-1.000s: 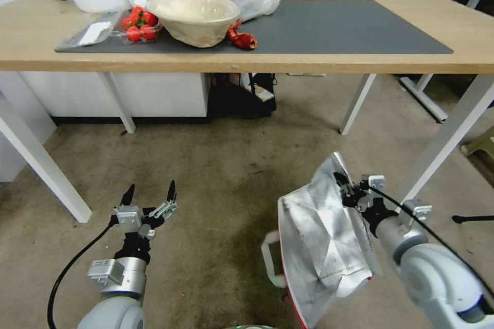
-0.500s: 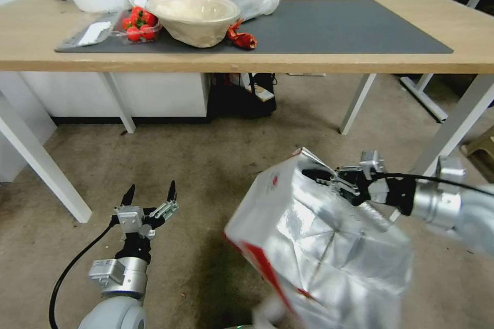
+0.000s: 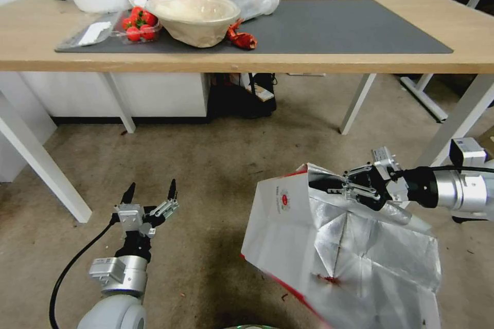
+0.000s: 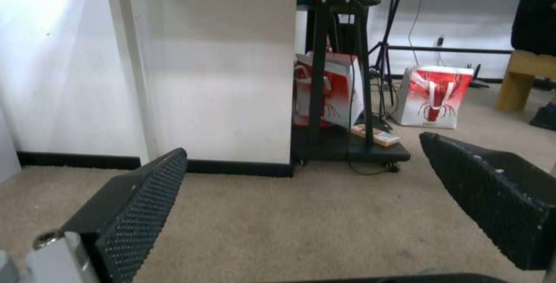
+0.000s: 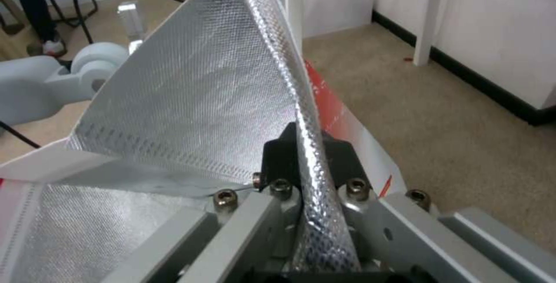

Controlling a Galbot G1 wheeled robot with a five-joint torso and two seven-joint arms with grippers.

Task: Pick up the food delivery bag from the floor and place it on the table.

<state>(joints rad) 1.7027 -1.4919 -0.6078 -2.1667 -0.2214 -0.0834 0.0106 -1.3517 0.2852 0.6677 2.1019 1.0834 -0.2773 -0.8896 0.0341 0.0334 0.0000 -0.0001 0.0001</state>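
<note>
1. Left gripper point(image 3: 150, 191): we see it low over the floor point(image 3: 216, 175), arm pointing toward the table point(image 3: 257, 61), its two fingers spread and grasping nothing.
2. Right gripper point(image 3: 329, 185): we see its arm reaching in level from the right, jaws clenched on the foil rim of the food delivery bag point(image 3: 334, 247).
3. We count three such bags, the held one tilted and hanging in front of the table, its open top toward the gripper.
</note>
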